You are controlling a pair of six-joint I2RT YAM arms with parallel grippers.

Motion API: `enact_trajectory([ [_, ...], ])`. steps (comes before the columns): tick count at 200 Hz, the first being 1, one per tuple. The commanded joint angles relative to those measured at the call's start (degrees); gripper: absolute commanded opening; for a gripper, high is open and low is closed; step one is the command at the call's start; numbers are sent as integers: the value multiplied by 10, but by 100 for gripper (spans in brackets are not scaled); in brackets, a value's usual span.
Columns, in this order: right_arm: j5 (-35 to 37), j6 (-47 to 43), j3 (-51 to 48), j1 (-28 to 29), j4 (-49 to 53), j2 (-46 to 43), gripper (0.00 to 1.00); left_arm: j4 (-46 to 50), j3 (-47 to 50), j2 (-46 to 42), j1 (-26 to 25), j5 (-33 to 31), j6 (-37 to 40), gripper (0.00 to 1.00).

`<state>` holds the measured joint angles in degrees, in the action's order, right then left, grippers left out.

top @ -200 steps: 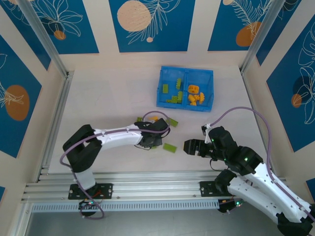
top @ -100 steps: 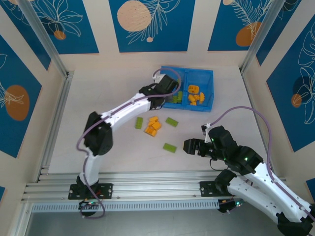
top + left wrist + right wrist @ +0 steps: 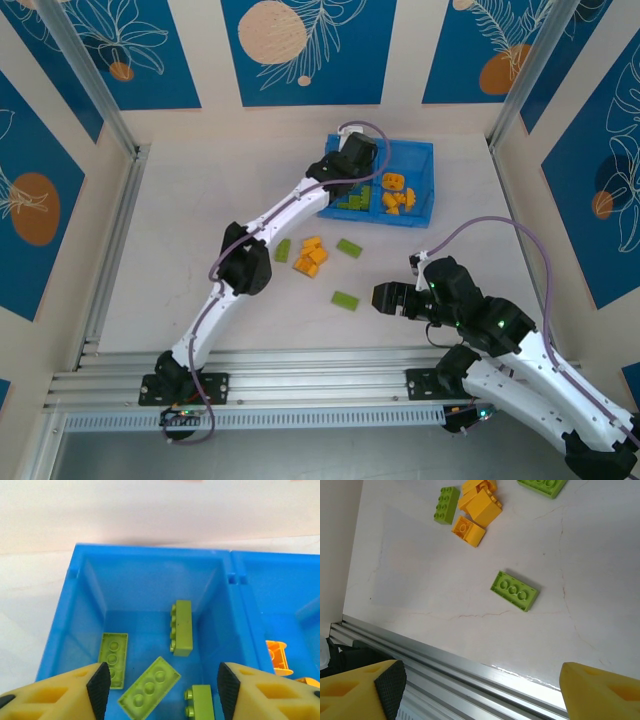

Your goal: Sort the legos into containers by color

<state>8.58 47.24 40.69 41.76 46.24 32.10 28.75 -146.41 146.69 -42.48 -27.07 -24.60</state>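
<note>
Right wrist view: my right gripper (image 3: 475, 687) is hanging open, empty, a green lego (image 3: 515, 590) lying just ahead, long axis slanting across my jaws; my left gripper (image 3: 160, 692), open too, is hovering over the bin (image 3: 150, 547).

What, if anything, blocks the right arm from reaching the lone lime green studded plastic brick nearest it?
Probably nothing: that lime green brick lies alone on bare table just ahead of the open right gripper; the left arm is over the blue plastic bin.

Lab cell — aluminium rails (image 3: 300, 385), patterned walls (image 3: 300, 50).
</note>
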Motion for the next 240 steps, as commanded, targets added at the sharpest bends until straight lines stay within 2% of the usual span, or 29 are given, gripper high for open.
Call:
enact_trajectory([
  [1,2,13,18,6,12,-12,82,-16,-33,-24,6,1,27,65],
  [26,6,13,22,7,19,-12,82,40,-25,-88,3,8,6,65],
  [39,9,12,22,9,19,-12,82,62,17,-149,-2,9,-6,65],
  [51,10,11,22,8,17,-12,82,38,114,-231,-10,12,-10,65],
  [83,7,-1,24,11,3,2,82,-132,482,-498,-24,44,-29,66],
  [101,8,-13,27,17,-9,23,82,-146,622,-630,-24,47,-41,66],
  [125,4,-43,33,32,-48,71,82,-122,758,-785,-26,40,-34,67],
  [162,6,-97,70,71,-125,205,83,10,881,-980,-27,20,-7,68],
  [184,5,-139,108,96,-171,309,83,71,928,-1064,-25,39,-9,70],
  [208,8,-181,171,111,-192,430,78,118,950,-1108,-26,55,-23,75],
  [240,43,-228,257,111,-192,561,70,155,954,-1112,-25,53,-31,79],
])
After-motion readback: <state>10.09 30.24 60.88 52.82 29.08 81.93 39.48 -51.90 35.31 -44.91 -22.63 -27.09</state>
